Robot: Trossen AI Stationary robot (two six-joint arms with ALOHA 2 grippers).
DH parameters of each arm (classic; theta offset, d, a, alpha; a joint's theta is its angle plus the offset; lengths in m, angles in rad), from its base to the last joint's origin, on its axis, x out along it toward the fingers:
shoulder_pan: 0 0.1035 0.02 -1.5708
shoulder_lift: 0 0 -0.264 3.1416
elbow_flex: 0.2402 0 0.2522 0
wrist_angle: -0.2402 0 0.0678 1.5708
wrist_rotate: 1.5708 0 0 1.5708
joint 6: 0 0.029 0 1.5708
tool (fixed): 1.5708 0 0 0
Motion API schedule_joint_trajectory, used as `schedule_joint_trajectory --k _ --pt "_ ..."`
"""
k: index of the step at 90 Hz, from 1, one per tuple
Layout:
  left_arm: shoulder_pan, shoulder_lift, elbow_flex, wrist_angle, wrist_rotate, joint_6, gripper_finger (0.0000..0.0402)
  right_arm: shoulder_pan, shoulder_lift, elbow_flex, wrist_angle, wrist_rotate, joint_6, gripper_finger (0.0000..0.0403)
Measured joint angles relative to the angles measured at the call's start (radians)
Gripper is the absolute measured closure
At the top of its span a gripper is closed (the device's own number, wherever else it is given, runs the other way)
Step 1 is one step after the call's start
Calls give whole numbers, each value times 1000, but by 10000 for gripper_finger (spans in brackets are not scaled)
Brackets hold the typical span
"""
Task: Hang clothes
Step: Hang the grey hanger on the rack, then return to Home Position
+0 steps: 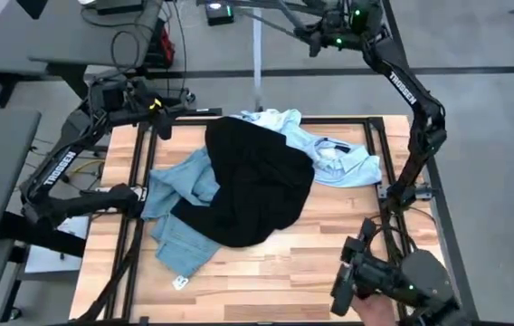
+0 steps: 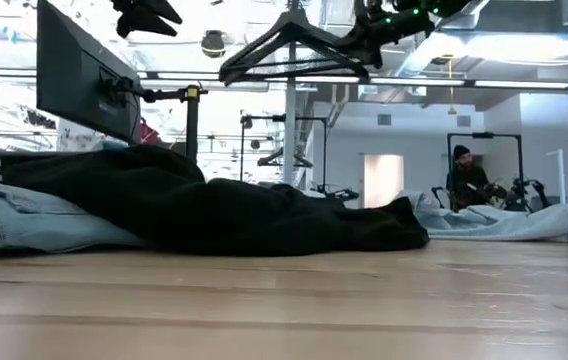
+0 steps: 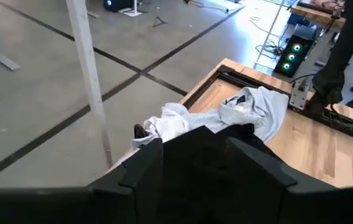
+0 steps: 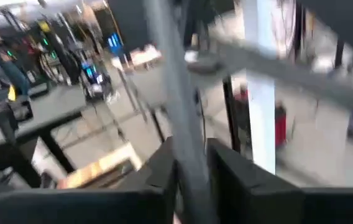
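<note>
Around my wooden table (image 1: 266,272) I see a grey concrete floor (image 1: 483,91) crossed by dark lines, a white pole (image 3: 88,68) rising beside the table edge, and, in the bright room beyond, a person (image 2: 467,180) seated at another workstation.

Your t-shirt (image 1: 257,186) lies mid-table, on the jeans (image 1: 180,213) to its left. The button shirt (image 1: 334,156) lies right of it, partly beneath.
</note>
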Motion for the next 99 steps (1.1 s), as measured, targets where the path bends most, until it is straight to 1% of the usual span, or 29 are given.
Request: schedule_joint_trajectory --k 8,15,22,27,33,38,43,47,54,56,58,60,63,70,75,78,82,90,94,96,99 --pt "0 1 0 -26 -5 2 244 -23 -44 -2 -206 4 -72 229" --pt "0 1 0 -37 -6 2 244 -42 -98 -2 -369 4 -80 182" --pt "0 0 0 -37 -6 7 244 -46 -165 -2 -549 3 -103 151" --pt "-4 1 0 -36 -6 6 244 -29 -213 -2 -679 4 -127 141" --pt "-12 1 0 -36 -6 10 244 8 -277 -2 -829 10 -137 138" --pt "-22 1 0 -36 3 16 245 55 -329 -2 -952 40 -140 150" --pt "-38 1 0 -35 35 28 255 123 -378 -13 -1060 94 -107 185" --pt "-55 1 0 -31 51 31 272 191 -420 -47 -1111 142 -62 234" --pt "-97 2 -5 -11 69 26 325 323 -522 -167 -1071 188 55 346" --pt "-110 2 -10 4 72 22 344 363 -558 -212 -1041 193 82 366" --pt "-124 1 -18 22 76 15 363 403 -599 -258 -997 200 110 378" --pt "-139 1 -29 41 80 6 377 444 -641 -312 -944 209 137 382" --pt "-158 1 -49 77 83 -15 388 502 -706 -396 -869 220 178 382" --pt "-200 -17 -103 158 86 -53 387 618 -872 -628 -658 274 272 382" --pt "-233 -36 -148 210 88 -81 385 686 -985 -797 -501 357 329 384" --pt "-254 -42 -173 237 88 -105 384 719 -1049 -890 -440 413 370 386" --pt "-274 -52 -204 242 88 -150 385 760 -1129 -997 -405 445 425 388" --pt "-289 -57 -249 173 74 -199 388 807 -1257 -1160 -409 451 489 390" --pt "-289 -57 -264 148 70 -225 388 818 -1311 -1223 -409 451 587 390" --pt "-292 -58 -270 143 70 -257 388 823 -1335 -1252 -401 451 639 390" --pt "-298 -60 -276 144 71 -317 388 832 -1366 -1295 -378 455 673 390"
